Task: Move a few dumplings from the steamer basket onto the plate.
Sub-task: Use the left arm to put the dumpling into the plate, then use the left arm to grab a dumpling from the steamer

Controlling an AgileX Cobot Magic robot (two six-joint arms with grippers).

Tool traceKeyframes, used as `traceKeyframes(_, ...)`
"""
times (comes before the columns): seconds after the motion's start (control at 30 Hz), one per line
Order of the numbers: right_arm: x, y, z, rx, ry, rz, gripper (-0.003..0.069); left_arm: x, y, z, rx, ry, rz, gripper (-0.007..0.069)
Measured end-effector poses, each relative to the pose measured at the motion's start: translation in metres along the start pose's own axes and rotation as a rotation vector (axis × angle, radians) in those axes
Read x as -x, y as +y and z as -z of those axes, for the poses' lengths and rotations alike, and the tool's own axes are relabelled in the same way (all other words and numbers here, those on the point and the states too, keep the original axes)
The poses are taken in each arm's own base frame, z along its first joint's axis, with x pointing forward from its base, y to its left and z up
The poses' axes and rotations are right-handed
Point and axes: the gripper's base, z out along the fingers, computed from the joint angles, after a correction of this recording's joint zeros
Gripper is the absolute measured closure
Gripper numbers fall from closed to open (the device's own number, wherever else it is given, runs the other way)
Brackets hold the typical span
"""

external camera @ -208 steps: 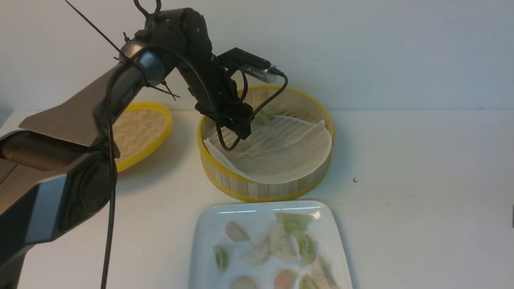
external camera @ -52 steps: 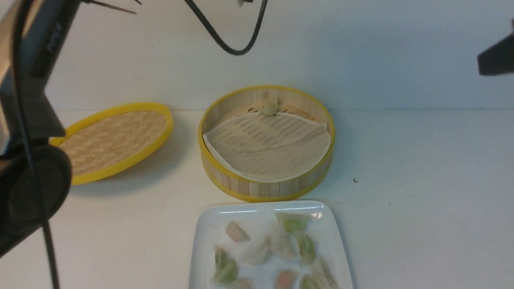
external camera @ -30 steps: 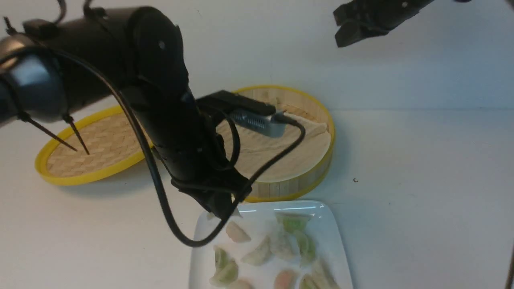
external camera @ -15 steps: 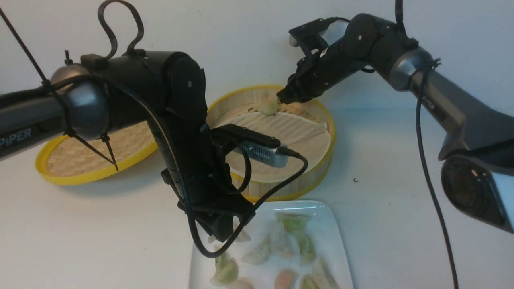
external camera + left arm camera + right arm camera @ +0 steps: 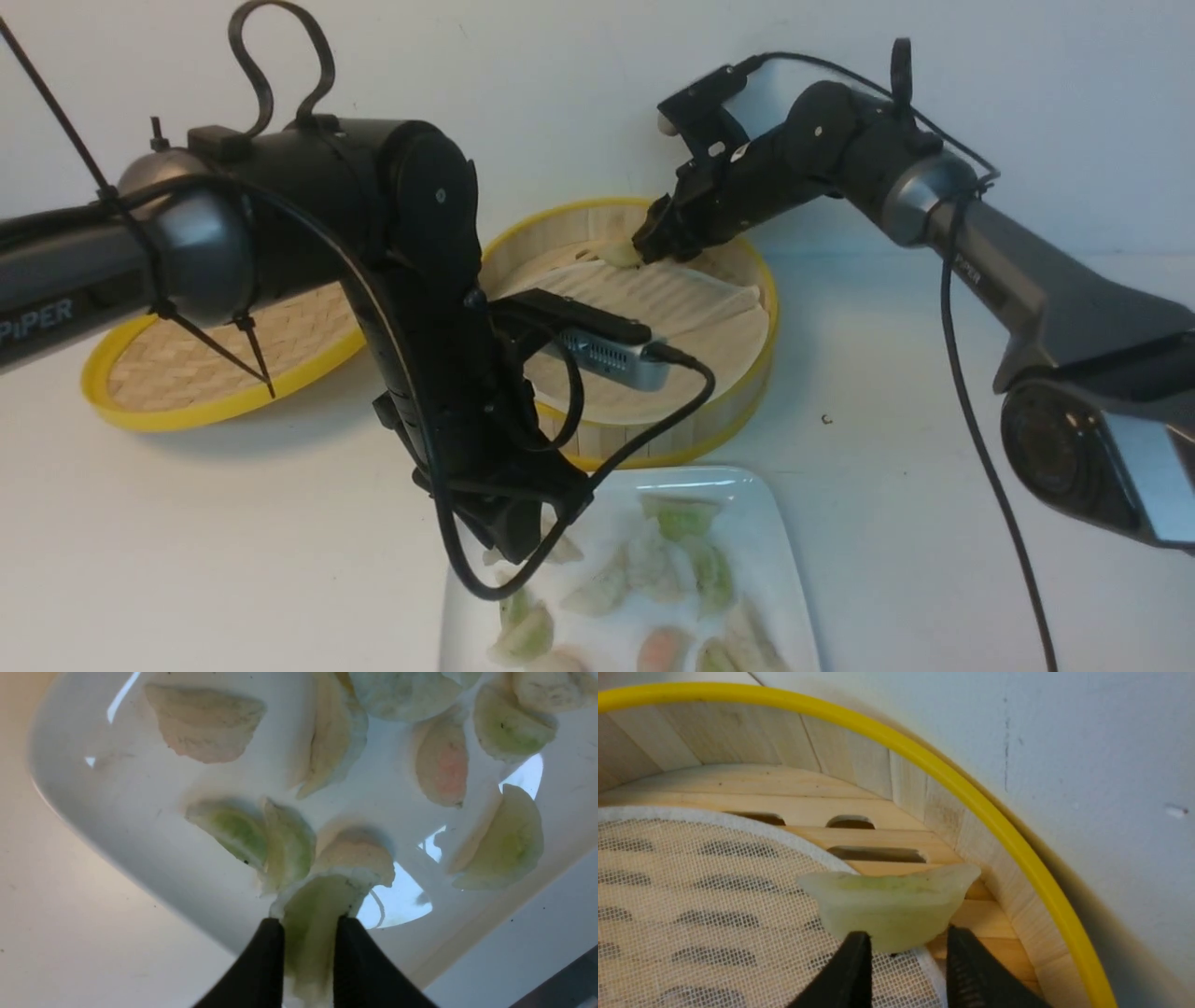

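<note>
My left gripper (image 5: 518, 546) is shut on a pale green dumpling (image 5: 317, 896) and holds it just over the far left part of the white plate (image 5: 780, 532); in the front view the arm hides this dumpling. Several green, white and pink dumplings (image 5: 653, 569) lie on the plate. The steamer basket (image 5: 644, 439) stands behind the plate. One pale green dumpling (image 5: 889, 905) lies at the liner's edge by the basket's far wall (image 5: 971, 793). My right gripper (image 5: 906, 935) is open there, its tips flanking the dumpling's near side.
The woven yellow-rimmed lid (image 5: 168, 373) lies left of the basket, behind my left arm. The whitish liner (image 5: 691, 327) covers most of the basket floor. A white wall stands close behind the basket. My left wrist camera (image 5: 607, 350) hangs over the white plate.
My right arm came in from the upper right and its gripper dropped to the dumpling in the basket. My left arm carried a dumpling to the plate and now holds still.
</note>
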Motion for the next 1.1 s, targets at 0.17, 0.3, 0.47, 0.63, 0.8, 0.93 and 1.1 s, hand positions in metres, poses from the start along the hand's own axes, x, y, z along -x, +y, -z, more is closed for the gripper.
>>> traceKeyframes(0.17, -0.007, -0.001, -0.007, 0.001, 0.016, 0.050, 0.0351, 0.000, 0.000, 0.000, 0.000, 0.000, 0.000, 0.0512)
traceKeyframes(0.3, -0.011, -0.001, -0.012, 0.004, 0.026, 0.068, 0.0343, 0.000, 0.000, 0.000, 0.005, 0.001, -0.002, 0.0512)
traceKeyframes(0.47, -0.013, 0.000, -0.011, 0.017, 0.050, 0.059, 0.0343, 0.000, 0.001, 0.000, 0.014, 0.003, -0.005, 0.0503)
traceKeyframes(0.63, -0.012, 0.005, 0.005, 0.047, 0.171, 0.011, 0.0343, 0.000, 0.002, 0.000, 0.017, -0.005, -0.006, 0.0337)
traceKeyframes(0.8, 0.016, 0.010, 0.059, 0.020, 0.233, -0.063, 0.0379, 0.007, 0.002, 0.005, 0.030, -0.053, -0.011, 0.0118)
traceKeyframes(0.93, 0.049, 0.004, 0.120, -0.069, 0.138, -0.233, 0.0487, 0.021, -0.001, 0.031, 0.068, -0.141, -0.028, 0.0109)
traceKeyframes(1.1, 0.067, 0.001, 0.201, -0.143, 0.063, -0.342, 0.0644, 0.041, -0.003, 0.090, 0.137, -0.318, -0.039, 0.0463)
